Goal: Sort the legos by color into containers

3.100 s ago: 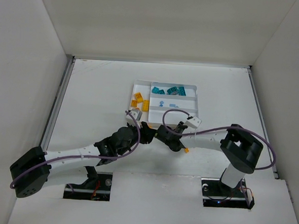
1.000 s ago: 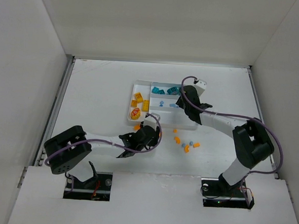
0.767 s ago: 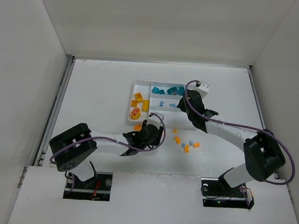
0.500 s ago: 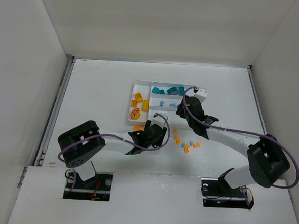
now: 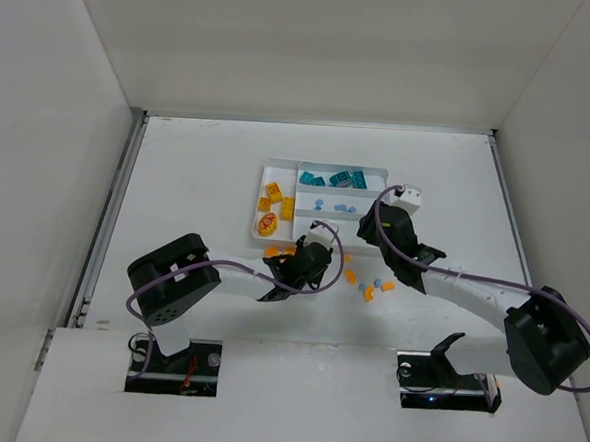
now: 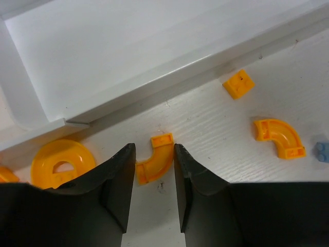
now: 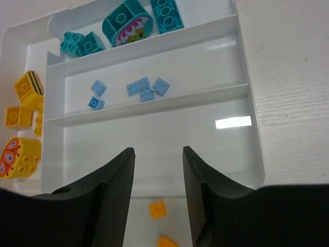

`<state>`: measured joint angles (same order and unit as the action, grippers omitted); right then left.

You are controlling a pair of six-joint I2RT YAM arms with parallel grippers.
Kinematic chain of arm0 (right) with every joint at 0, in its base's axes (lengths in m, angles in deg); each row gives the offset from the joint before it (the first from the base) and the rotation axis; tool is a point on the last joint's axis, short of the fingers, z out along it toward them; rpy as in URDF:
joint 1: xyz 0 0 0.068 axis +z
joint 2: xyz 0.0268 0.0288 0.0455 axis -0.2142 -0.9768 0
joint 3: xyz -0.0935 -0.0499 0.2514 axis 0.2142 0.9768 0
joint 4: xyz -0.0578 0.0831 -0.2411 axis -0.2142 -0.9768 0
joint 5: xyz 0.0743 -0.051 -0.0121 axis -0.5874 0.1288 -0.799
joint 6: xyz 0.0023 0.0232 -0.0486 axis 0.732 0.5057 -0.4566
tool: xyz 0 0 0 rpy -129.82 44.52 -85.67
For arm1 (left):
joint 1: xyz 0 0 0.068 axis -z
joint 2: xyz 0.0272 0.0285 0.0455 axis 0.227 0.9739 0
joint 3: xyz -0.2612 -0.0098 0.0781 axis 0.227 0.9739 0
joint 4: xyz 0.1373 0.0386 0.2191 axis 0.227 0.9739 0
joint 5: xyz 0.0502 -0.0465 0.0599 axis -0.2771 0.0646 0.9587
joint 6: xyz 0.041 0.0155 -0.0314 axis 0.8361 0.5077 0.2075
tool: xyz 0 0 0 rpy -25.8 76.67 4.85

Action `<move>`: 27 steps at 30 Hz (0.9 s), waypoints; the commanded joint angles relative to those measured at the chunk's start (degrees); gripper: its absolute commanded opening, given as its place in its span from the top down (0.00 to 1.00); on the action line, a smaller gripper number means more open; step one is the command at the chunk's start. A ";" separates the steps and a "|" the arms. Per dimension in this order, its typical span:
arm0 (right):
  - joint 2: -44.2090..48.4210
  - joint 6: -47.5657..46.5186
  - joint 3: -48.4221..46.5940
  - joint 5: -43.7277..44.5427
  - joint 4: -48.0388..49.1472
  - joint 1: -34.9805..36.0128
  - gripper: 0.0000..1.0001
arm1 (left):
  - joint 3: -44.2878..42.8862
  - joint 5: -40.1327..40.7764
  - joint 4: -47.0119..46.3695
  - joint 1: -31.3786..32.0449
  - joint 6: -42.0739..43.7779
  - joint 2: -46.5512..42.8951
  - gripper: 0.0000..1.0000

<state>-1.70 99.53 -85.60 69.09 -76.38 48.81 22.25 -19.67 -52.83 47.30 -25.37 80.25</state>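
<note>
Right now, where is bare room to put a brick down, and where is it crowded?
Free: the tray's nearest long section, bare between the wall by the light blue bricks and the near rim; the table left of and beyond it. Crowded: outside the near rim, orange bricks lie around the left gripper and right gripper.

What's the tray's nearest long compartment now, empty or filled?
Empty: nearest compartment shows only bare white floor; orange legos lie outside it.
</note>
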 commanded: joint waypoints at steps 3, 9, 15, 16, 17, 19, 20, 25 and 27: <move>2.12 -0.81 1.88 -1.51 5.48 -1.60 0.52 | -0.78 0.84 4.19 1.32 -0.27 0.46 0.75; 3.26 -0.81 3.28 -1.86 6.18 -2.48 0.52 | -0.43 1.10 4.37 1.93 -0.62 -1.29 0.83; 4.85 -0.81 4.52 -2.21 6.36 -3.97 0.51 | -0.25 1.10 5.07 1.93 -1.50 -4.37 0.83; 4.94 -0.81 4.60 -2.30 6.36 -4.15 0.51 | -0.25 1.10 5.42 1.93 -1.67 -5.07 0.83; 5.11 -0.81 4.69 -2.39 6.36 -4.32 0.51 | -0.25 1.10 5.86 1.85 -1.85 -5.86 0.83; 5.20 -0.81 4.78 -2.65 6.36 -4.41 0.51 | -0.25 0.84 6.74 1.76 -2.38 -7.79 0.82; 5.20 -0.81 4.78 -2.74 6.36 -4.41 0.51 | -0.34 0.84 7.09 1.58 -2.47 -8.93 0.82; 5.29 -0.81 4.78 -3.27 6.36 -4.41 0.51 | -1.83 0.31 7.80 -0.61 -2.29 -13.42 0.81; 5.29 -0.81 4.78 -3.35 6.44 -4.32 0.51 | -3.06 -0.04 7.63 -2.28 -1.85 -13.69 0.81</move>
<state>2.45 99.42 -81.44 66.27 -72.94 44.66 21.81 -19.43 -45.56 47.06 -27.16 68.46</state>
